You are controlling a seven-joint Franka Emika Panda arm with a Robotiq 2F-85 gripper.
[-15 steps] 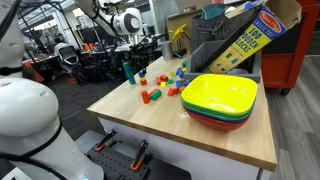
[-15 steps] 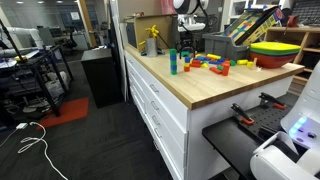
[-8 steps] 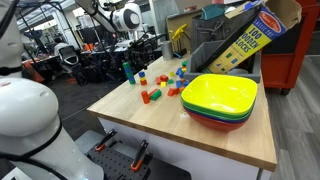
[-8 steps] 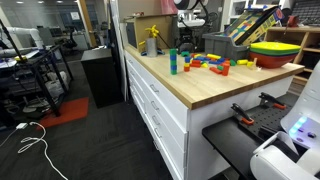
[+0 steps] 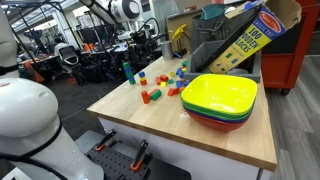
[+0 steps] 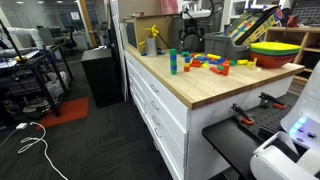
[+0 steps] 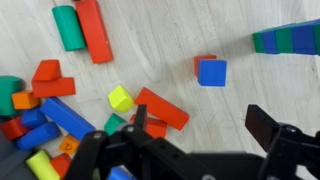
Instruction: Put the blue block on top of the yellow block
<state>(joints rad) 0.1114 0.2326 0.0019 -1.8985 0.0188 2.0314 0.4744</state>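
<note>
We are observing the gripper [image 7: 178,142] hanging above the wooden table [image 5: 205,135]. In the wrist view its jaws are standing wide open and gripping nothing. The blue block [image 7: 212,72] is sitting on top of a small stack, above a small red block [image 7: 203,60]. The yellow block [image 7: 121,99] is sitting apart from it across bare wood, with a long red block [image 7: 162,108] just beside it. Nothing is resting on the yellow block. In an exterior view the stacked square bowls [image 5: 220,95] are standing close to the scattered blocks, and a tower of green and blue blocks is standing upright near them.
</note>
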